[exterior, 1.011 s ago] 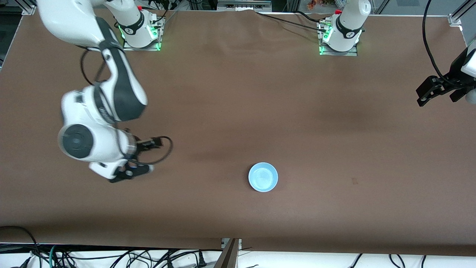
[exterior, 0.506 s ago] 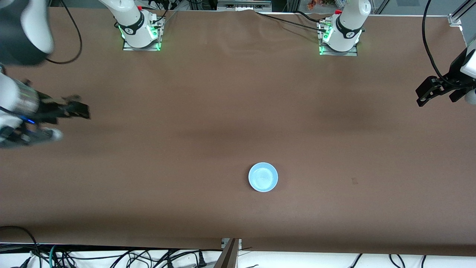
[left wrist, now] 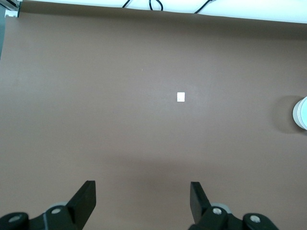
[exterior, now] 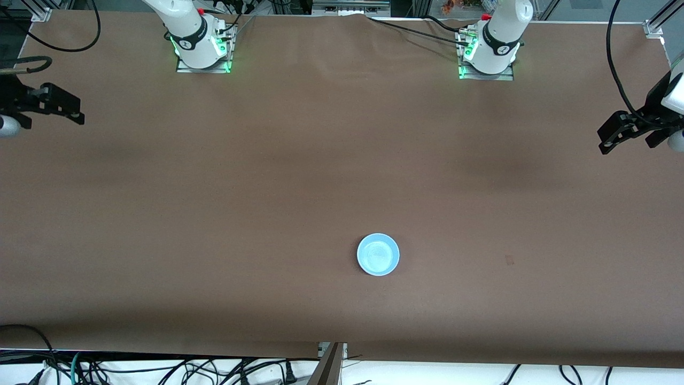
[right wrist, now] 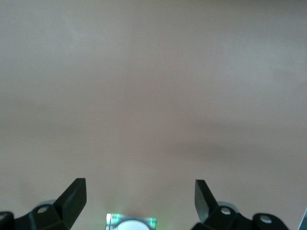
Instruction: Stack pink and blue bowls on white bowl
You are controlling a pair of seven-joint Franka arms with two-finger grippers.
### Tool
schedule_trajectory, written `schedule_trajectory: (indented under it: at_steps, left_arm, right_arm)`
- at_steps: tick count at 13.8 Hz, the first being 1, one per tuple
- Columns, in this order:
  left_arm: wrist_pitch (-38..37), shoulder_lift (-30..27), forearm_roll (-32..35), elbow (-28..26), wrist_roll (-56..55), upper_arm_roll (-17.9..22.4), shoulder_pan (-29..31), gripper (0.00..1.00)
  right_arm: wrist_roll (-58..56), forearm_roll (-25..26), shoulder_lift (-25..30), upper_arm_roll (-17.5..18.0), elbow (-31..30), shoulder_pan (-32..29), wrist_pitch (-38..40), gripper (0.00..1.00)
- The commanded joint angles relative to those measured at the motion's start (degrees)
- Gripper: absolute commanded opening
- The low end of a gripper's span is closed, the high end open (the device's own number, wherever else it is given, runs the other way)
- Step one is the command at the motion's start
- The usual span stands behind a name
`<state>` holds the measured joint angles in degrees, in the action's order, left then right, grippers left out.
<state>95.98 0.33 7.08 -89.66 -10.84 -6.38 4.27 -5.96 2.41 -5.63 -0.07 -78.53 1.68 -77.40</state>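
Observation:
A light sky blue bowl (exterior: 378,254) sits upright on the brown table, nearer the front camera than the table's middle. No pink bowl or white bowl shows on its own; I cannot tell whether they lie under the blue one. A pale round rim (left wrist: 301,113) shows at the edge of the left wrist view; I cannot tell which bowl it is. My left gripper (exterior: 628,140) hangs open and empty over the left arm's end of the table and waits (left wrist: 142,186). My right gripper (exterior: 59,106) is open and empty over the right arm's end (right wrist: 139,183).
The two arm bases (exterior: 200,45) (exterior: 489,51) stand along the table's back edge. The right arm's base with green lights shows in the right wrist view (right wrist: 129,223). A small white tag (left wrist: 181,97) lies on the table. Cables hang along the near edge (exterior: 160,369).
My right arm has swung away from the table's near middle to its own end of the table, empty. The blue bowl and the left arm have not moved.

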Motion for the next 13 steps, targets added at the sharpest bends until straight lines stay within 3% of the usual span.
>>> schedule_trajectory:
  at_steps: [1, 6, 13]
  left_arm:
    - [1.0, -0.4, 1.6, -0.5, 1.1, -0.3, 1.0, 0.87]
    - [2.4, -0.3, 1.5, -1.2, 1.0, -0.4, 1.1, 0.87]
    - [3.7, 0.7, 0.4, -1.4, 2.9, -0.5, 1.0, 0.98]
  right_arm:
    - [-4.3, 2.1, 2.8, -0.1, -4.9, -0.4, 0.7, 1.00]
    - [1.7, 1.5, 2.8, 0.3, -5.6, -0.4, 1.7, 1.00]
    - [2.2, 0.7, 1.7, 0.2, -4.9, -0.1, 2.0, 1.00]
